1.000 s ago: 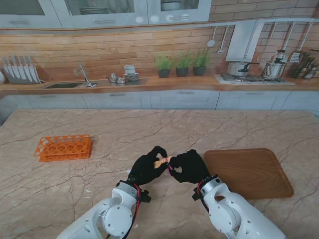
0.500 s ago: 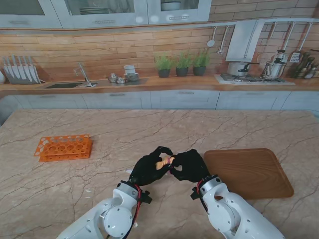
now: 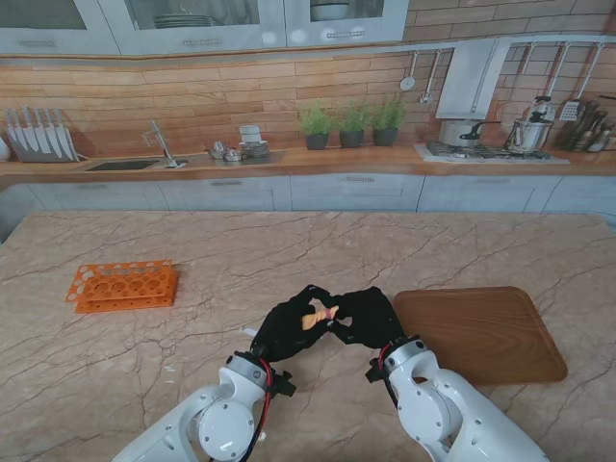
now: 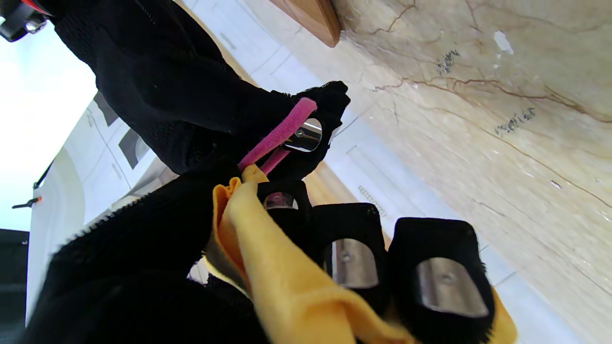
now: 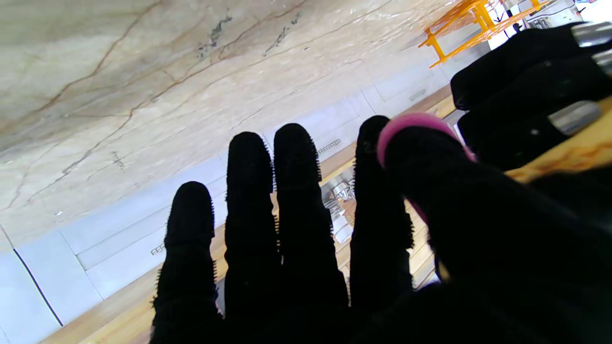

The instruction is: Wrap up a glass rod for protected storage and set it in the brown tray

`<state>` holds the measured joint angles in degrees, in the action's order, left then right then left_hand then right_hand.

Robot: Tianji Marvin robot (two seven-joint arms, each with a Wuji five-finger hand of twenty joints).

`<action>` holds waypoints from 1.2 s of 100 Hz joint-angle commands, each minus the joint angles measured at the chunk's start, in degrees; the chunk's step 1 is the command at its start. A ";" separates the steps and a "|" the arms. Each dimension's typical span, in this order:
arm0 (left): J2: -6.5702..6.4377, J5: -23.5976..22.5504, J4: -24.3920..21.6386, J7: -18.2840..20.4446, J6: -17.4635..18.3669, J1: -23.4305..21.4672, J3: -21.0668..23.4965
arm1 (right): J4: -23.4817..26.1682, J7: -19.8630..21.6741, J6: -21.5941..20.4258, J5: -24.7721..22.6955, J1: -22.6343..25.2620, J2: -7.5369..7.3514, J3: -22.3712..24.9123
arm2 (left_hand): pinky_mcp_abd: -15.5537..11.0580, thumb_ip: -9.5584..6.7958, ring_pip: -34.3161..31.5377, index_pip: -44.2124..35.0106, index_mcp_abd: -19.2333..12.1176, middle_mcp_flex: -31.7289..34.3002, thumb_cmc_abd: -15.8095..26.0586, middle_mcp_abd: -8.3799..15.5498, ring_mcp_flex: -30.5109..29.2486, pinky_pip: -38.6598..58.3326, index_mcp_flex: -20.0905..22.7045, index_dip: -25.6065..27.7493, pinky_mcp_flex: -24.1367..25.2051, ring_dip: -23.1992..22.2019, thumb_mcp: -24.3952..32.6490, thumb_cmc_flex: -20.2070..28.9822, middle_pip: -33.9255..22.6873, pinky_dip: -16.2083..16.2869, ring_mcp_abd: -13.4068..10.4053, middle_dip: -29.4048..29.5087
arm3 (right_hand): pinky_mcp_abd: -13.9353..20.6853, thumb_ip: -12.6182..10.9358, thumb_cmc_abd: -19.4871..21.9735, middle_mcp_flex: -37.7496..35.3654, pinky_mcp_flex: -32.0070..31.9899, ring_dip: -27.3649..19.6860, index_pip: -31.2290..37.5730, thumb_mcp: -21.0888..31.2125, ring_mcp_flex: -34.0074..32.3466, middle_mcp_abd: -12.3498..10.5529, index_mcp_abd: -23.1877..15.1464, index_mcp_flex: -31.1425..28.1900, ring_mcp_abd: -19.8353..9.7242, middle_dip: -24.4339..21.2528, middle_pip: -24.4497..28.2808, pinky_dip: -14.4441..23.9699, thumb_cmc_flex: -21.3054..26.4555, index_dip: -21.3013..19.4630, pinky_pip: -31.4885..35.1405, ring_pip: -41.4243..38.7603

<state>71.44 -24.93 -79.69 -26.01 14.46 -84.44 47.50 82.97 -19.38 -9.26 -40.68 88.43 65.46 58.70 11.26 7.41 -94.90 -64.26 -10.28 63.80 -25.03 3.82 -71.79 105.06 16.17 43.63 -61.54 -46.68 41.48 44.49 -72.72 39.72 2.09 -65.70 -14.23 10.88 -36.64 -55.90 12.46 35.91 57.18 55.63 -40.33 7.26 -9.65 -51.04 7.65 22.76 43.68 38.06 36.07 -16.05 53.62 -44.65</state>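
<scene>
Yellow cloth bundle (image 3: 314,319), rod presumably inside but for one end, sits clasped in my left hand (image 3: 286,329); my right hand (image 3: 363,319) stretches a pink band (image 4: 278,137) toward it. Banding unfinished; brown tray (image 3: 481,335) waits right.

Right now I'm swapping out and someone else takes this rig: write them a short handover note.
Left hand: shut on the yellow cloth bundle, held above the table. One end of the glass rod pokes out to the left of the hand; presumably the rest is inside the cloth.
Right hand: close against the left, with the pink band looped over its thumb at the bundle's end.
Brown tray: on the table to the right of the hands, nothing on it.
Done: cloth gathered into a bundle.
Left: get the band seated around the bundle, then set the bundle in the tray.
</scene>
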 commanded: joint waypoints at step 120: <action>1.03 3.84 0.76 0.96 3.09 0.42 -0.39 | -2.06 2.36 2.42 5.04 -1.44 0.95 -0.96 | -5.92 2.97 0.58 -1.43 -7.17 -14.53 6.68 3.03 -0.18 14.91 -8.36 -1.55 -1.25 -4.94 -3.59 7.61 4.82 -3.76 -7.60 -16.81 | -1.03 0.51 -1.47 -0.58 -1.19 -0.27 1.88 2.19 -0.60 0.69 -2.02 -2.01 -0.49 -0.44 0.28 -0.78 0.89 -0.11 1.19 -0.85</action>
<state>71.94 -21.44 -78.22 -24.98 17.61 -83.73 47.17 81.16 -17.56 -7.17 -35.84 86.80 66.22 57.97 7.60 11.58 -92.69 -63.30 -15.63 51.83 -18.50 3.64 -71.21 105.07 8.82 41.58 -61.58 -50.90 33.00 51.94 -69.08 36.04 -1.33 -78.86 -14.25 10.88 -36.64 -55.90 12.38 35.91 57.18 55.63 -40.34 7.27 -9.65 -51.04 7.65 22.75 43.68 38.04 36.07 -16.05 53.63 -44.65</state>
